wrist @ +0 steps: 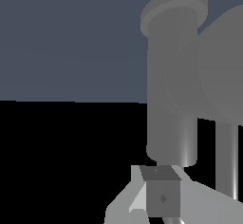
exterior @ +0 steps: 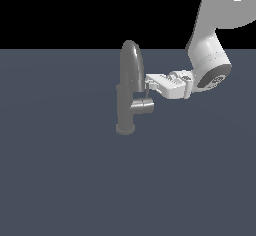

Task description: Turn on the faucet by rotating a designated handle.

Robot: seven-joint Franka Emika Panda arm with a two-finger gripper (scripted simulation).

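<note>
The grey faucet (exterior: 125,105) stands upright on its round base, and its arched spout (exterior: 131,60) rises above the body. Its handle (exterior: 143,106) is a short stub on the exterior view's right, with a thin lever pin (exterior: 147,95) standing up from it. My gripper (exterior: 149,83) reaches in level from the exterior view's right. Its tips are level with the pin's top, close beside the spout. The fingers look shut, with nothing held. The wrist view shows the faucet (wrist: 172,99) close up, the pin (wrist: 227,156) and my gripper (wrist: 161,190).
The faucet stands on a flat dark grey-blue floor (exterior: 60,180). My white arm (exterior: 210,55) comes down from the upper part of the exterior view's right.
</note>
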